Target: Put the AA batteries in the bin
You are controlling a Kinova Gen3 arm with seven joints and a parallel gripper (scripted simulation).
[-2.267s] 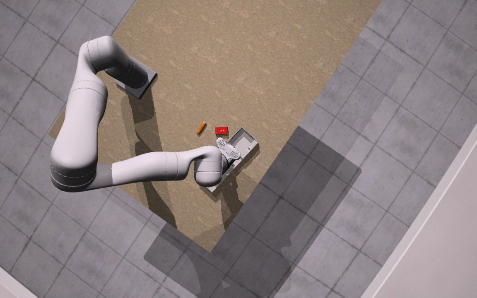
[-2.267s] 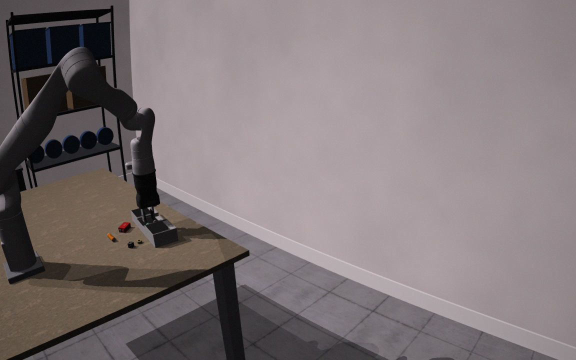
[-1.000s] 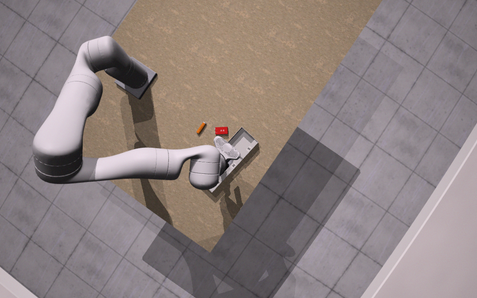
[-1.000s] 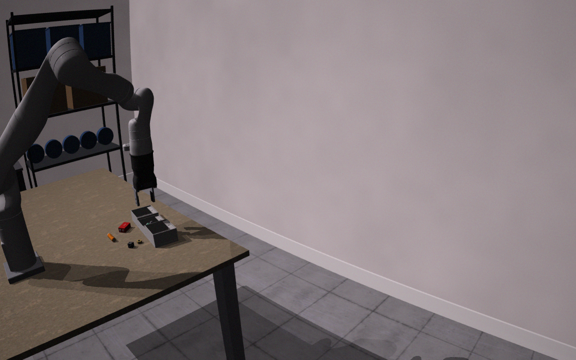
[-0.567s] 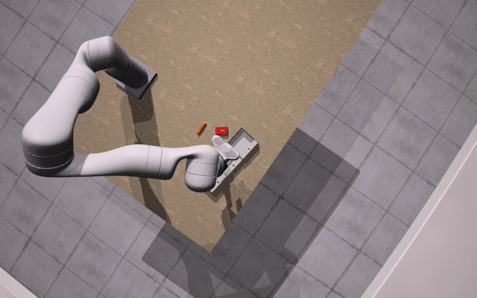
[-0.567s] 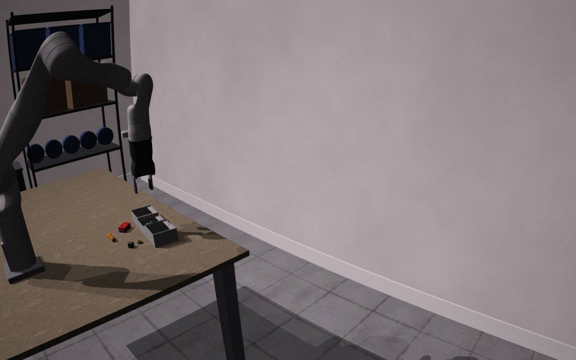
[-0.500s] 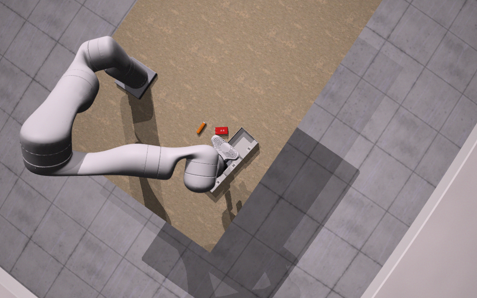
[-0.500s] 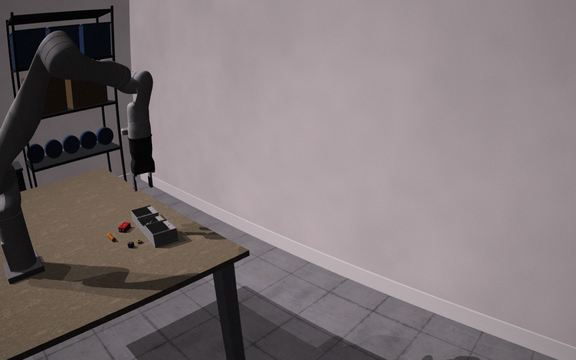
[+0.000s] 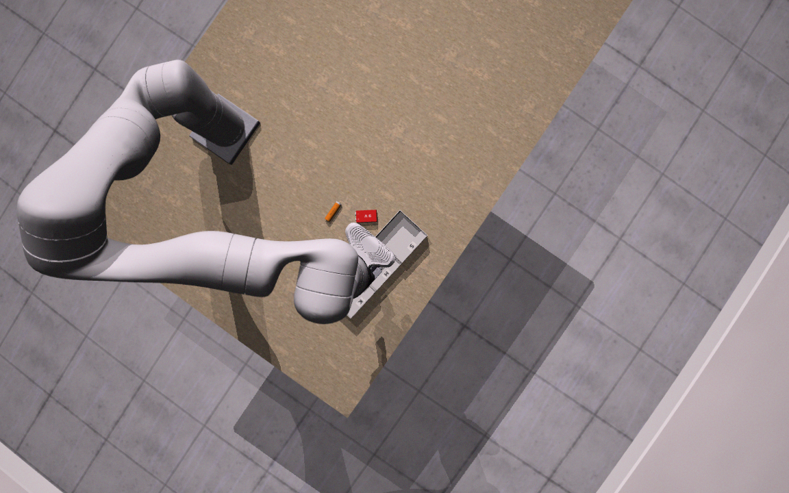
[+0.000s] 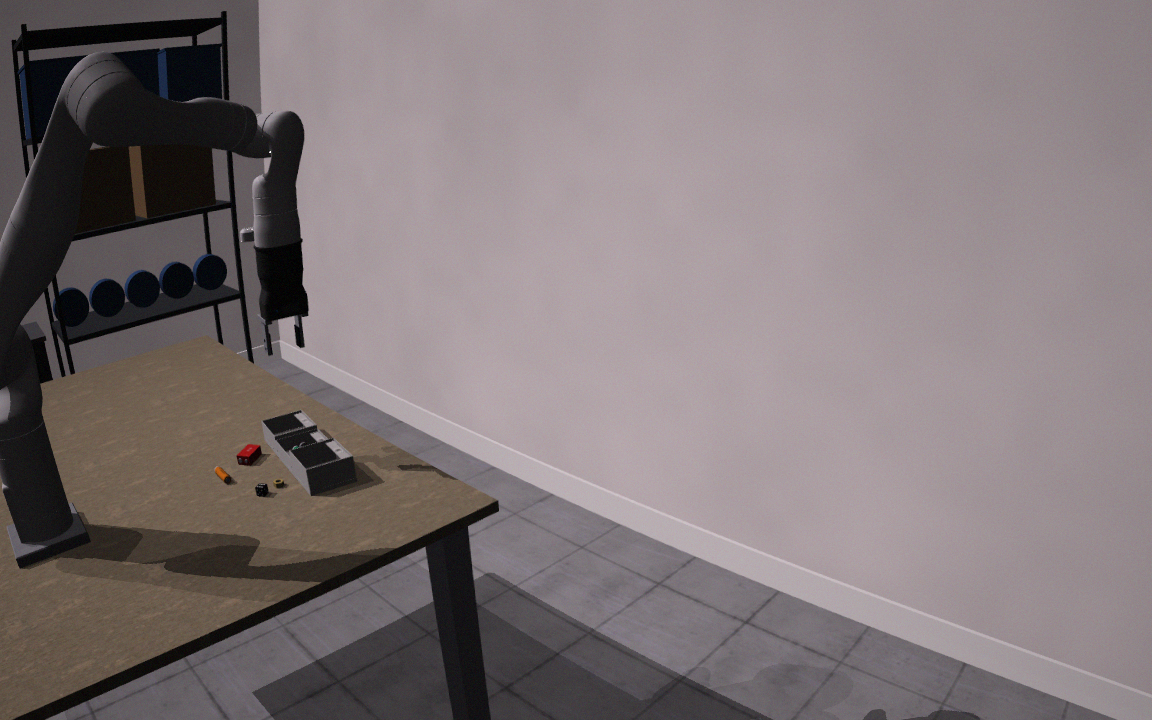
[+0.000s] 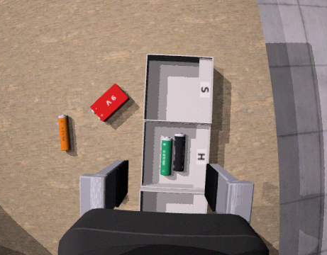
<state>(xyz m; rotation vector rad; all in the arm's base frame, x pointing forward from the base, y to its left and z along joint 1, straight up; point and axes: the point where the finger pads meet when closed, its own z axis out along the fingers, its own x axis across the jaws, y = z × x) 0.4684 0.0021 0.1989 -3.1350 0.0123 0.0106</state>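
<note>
AA batteries [image 11: 166, 156] [image 10: 296, 446], two of them, lie inside bin H [image 11: 201, 173] [image 9: 387, 274] [image 10: 319, 436] on the desk [image 11: 35, 53] [image 9: 446, 92] [image 10: 115, 429]. Best to keep the end effector [image 11: 167, 178] [image 10: 284, 347], released above, clear of the walls, and leave the orange battery [image 11: 64, 134] [image 9: 333, 211] [image 10: 221, 474], roughly nine o'clock from H, alone. The green battery [image 11: 166, 161] [image 10: 296, 446] and black battery [image 11: 179, 152] lie side by side, silvery ends toward twelve o'clock.
</note>
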